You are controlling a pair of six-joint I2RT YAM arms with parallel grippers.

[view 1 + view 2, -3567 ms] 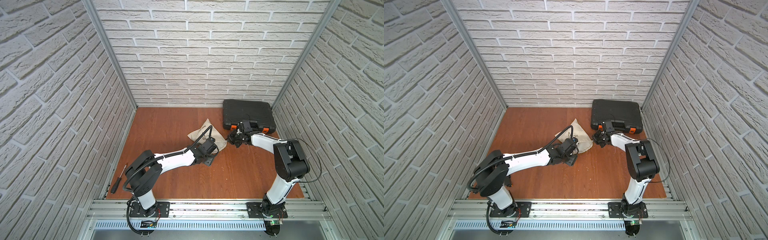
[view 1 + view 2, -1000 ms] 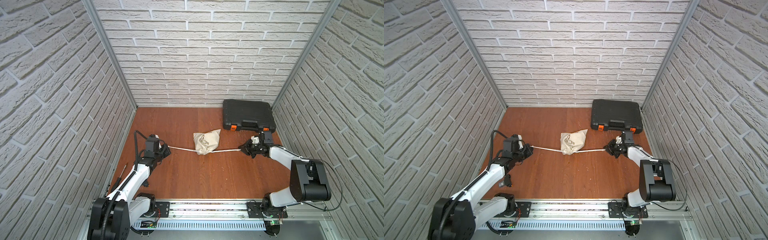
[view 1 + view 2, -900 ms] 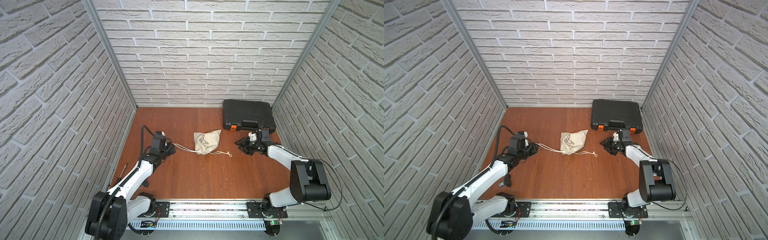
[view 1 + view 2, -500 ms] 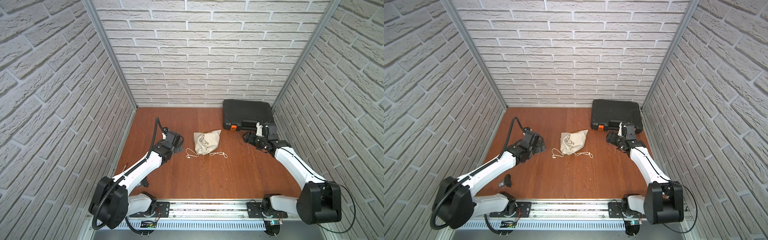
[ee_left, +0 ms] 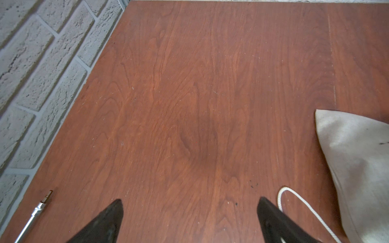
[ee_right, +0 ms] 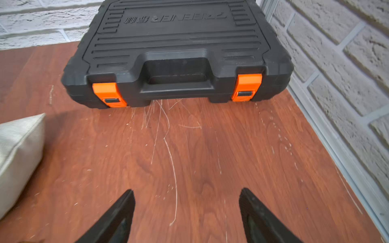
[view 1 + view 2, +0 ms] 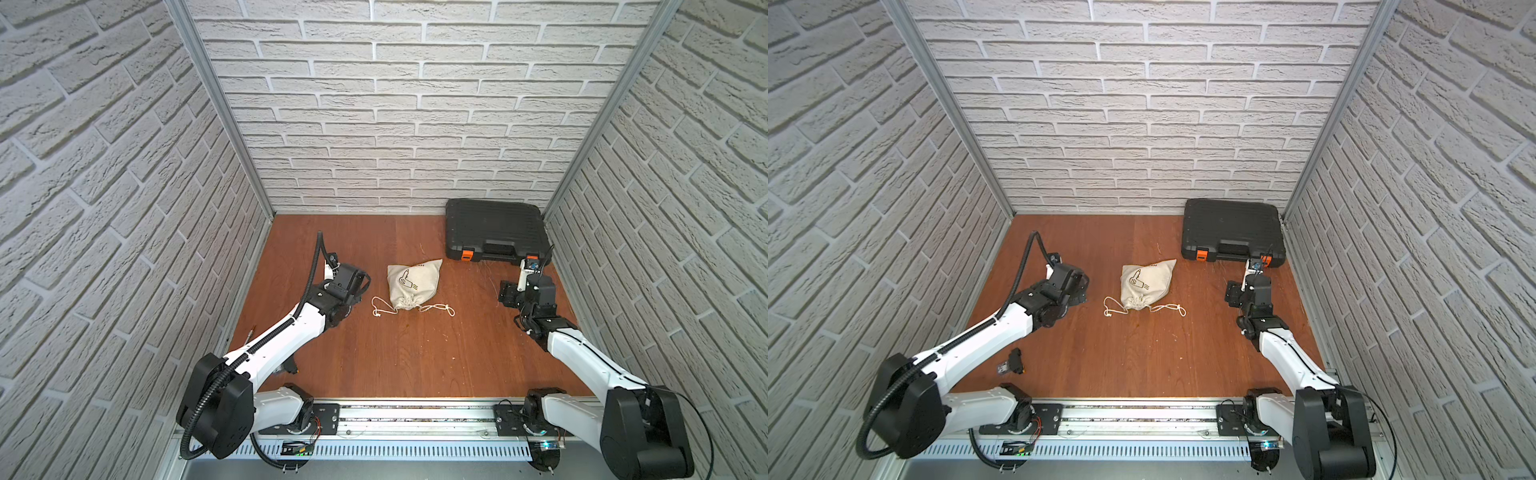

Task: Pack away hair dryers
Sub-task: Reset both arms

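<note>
Scanning the scene left to right.

- Thin metal screwdriver shaft (image 5: 33, 212): lies on the red-brown wooden desk (image 7: 415, 353), close along the left brick wall.
- Small black object (image 7: 1014, 362): on the desk near the front left, beside the left arm.
- Left tool (image 7: 353, 286) (image 7: 1076, 287) (image 5: 190, 201): released. Both black fingers are spread wide with only bare wood between them. It sits low over the desk, just left of the bag and apart from it.
- White drawstring (image 7: 380, 308) (image 7: 1113, 309) (image 5: 294, 199): one slack loop lies just beside a finger (image 5: 273, 221) of the left tool, outside the gap. The other end (image 7: 441, 308) lies loose on the opposite side of the bag's neck.
- Beige cloth bag printed with a hair-dryer drawing (image 7: 413, 280) (image 7: 1147, 282) (image 5: 357, 168) (image 6: 19, 151): rests mid-desk between the two tools. It is bulging, its neck is gathered tight, and the neck points toward the arm bases.
- Hair dryer: not visible in any view. Judging from the bulge, it is probably inside the cinched bag.
- Right tool (image 7: 509, 293) (image 7: 1233, 296) (image 6: 187, 190): released. The fingers are apart and nothing is gripped. It is over scratched bare desk to the right of the bag, with its wrist camera facing the case.
- Black ribbed plastic case (image 7: 494, 230) (image 7: 1231, 228) (image 6: 179, 42): closed and lying flat in the rear right corner against the brick walls. Two orange latches (image 6: 108, 93) sit on the side toward the right tool.
</note>
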